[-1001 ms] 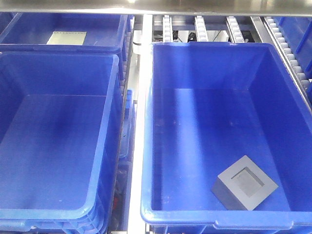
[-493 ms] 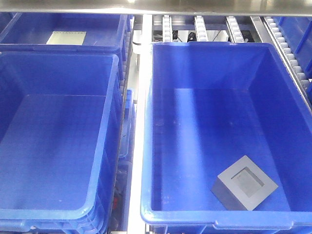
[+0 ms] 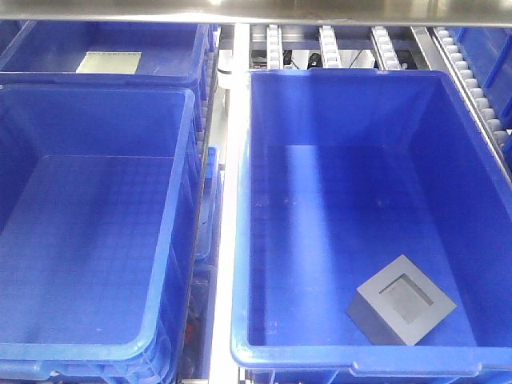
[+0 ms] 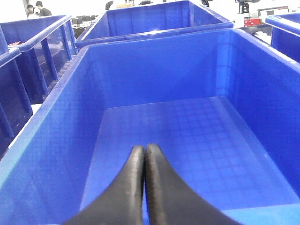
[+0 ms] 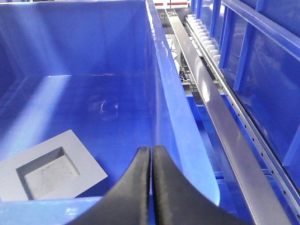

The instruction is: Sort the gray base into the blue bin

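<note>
the gray base [image 3: 402,310] lies recess-up in the near right corner of the right-hand blue bin [image 3: 264,76], while the right claw [image 5: 151,161] and left claw [image 4: 143,161] hover pinched shut and empty; a closed descent could shove it aside.

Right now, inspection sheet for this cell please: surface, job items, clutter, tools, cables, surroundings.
Surface: metal rail runs between the two front bins; no open tabletop seen.
Job's things: gray base lies recess-up on the floor of the right blue bin, near its front right corner.
Clutter: pale flat sheet in the rear left bin; the left front bin holds nothing seen.
Grippers: left tool shut, empty, in front of the left front bin; right tool shut, empty, short of the right bin's rim.
Cables: nothing seen.
Surroundings: roller tracks behind; more blue bins around.
</note>
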Tool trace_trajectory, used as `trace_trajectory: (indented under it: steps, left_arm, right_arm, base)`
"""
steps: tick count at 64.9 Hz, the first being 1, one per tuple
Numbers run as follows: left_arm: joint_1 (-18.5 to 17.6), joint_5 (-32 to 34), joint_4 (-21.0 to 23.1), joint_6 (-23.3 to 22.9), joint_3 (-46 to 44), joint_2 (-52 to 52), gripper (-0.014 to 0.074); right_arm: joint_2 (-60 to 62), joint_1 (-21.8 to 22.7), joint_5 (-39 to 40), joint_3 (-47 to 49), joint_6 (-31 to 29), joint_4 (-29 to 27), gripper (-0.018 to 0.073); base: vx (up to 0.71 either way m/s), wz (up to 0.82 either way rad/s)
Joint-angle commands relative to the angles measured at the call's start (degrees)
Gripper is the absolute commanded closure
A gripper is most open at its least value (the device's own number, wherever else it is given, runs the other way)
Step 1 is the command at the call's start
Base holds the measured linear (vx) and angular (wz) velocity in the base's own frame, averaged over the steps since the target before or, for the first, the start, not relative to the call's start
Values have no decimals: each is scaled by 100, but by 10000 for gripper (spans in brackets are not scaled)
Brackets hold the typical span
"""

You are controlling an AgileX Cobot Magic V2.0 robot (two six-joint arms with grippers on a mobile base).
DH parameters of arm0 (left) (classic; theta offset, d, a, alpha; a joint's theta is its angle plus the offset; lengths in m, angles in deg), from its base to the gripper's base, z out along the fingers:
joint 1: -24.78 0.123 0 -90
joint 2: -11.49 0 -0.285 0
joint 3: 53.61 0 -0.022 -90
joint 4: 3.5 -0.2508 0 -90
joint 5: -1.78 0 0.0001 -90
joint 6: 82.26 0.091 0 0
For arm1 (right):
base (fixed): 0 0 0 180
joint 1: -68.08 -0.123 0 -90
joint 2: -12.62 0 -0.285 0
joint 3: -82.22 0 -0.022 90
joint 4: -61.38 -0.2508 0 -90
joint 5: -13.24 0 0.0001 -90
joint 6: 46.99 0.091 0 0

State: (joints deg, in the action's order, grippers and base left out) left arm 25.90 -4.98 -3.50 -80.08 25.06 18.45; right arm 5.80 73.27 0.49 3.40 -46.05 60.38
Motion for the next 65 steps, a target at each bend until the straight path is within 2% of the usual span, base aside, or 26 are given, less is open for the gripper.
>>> trace_trajectory:
  steps: [1,65]
  left_arm:
    - [-7,426,55,-12,-106,-69,604]
    - [-7,426,55,-12,-112,-66,603]
  right_arm:
    - [10,2,429,-11,-20,27,564]
    - [10,2,429,-11,-20,27,564]
  base:
    - [0,0]
    - [0,0]
